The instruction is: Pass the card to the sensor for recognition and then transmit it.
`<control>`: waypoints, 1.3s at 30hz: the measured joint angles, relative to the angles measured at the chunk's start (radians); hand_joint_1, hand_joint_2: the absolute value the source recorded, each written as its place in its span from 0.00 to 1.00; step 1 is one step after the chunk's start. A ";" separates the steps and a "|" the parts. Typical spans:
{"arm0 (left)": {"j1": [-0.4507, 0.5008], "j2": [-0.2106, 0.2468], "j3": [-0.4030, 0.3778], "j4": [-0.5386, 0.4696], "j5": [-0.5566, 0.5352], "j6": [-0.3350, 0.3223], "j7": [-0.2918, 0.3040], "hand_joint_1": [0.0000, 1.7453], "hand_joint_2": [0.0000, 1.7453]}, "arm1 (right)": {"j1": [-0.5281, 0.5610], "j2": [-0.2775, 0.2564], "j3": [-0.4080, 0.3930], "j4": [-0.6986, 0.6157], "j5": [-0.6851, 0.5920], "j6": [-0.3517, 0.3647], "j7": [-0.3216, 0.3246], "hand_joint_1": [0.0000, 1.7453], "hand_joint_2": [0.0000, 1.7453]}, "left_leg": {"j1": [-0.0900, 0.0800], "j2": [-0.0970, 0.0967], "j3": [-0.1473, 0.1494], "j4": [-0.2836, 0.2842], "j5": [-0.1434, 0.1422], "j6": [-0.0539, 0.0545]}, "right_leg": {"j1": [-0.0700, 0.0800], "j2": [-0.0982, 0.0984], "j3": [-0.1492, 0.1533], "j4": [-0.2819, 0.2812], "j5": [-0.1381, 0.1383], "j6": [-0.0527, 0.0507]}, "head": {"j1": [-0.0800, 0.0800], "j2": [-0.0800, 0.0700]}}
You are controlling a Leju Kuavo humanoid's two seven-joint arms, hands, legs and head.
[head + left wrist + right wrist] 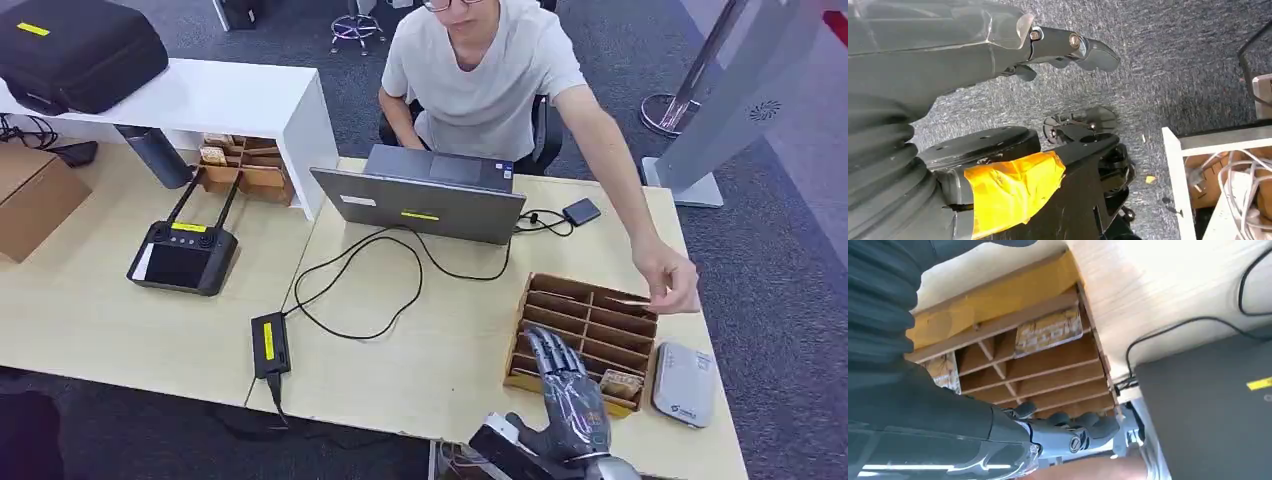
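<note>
Presently on the table (420, 370): a wooden rack (585, 335) with slotted compartments, near the right end. One card (621, 384) lies in a front compartment of it; the right wrist view shows that card (1048, 332) flat in its slot, with another partly hidden behind the hand.

Right hand (568, 395): raised over the front of the rack, fingers (553, 352) spread and straight, holding nothing.

Left hand (948, 55): hanging over grey carpet, fingers (1083, 47) stretched out, nothing in them.

Sensor (685, 384): a pale flat box, just beside the rack's right side.

Person in a white shirt (490, 80), seated behind the table. Their hand (668, 275) reaches over the rack's far right corner and pinches a thin card (630, 301) above a back compartment.

Laptop (420, 205): grey, open away from the robot, cable (360, 280) looping across the table to a black adapter (270, 345).

Controller (183, 255) with two antennas: left part of the table. Black case (75, 50) on a white shelf (230, 100).
</note>
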 joint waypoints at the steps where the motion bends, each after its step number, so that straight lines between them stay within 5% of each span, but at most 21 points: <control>1: 0.000 0.000 0.000 0.000 -0.003 0.000 0.003 0.00 1.00 | -0.003 0.003 0.003 0.005 -0.001 0.000 -0.003 0.00 1.00 | 0.000 0.000 0.000 0.000 0.000 0.000 | 0.000 0.000 0.000 0.000 0.000 0.000 | 0.000 0.000; 39: -0.009 0.006 -0.002 -0.013 -0.034 0.002 0.020 0.00 1.00 | -0.028 0.022 0.032 0.063 -0.004 0.021 0.004 0.00 1.00 | 0.000 0.000 0.000 0.000 0.000 0.000 | 0.000 0.000 0.000 0.000 0.000 0.000 | 0.000 0.000</control>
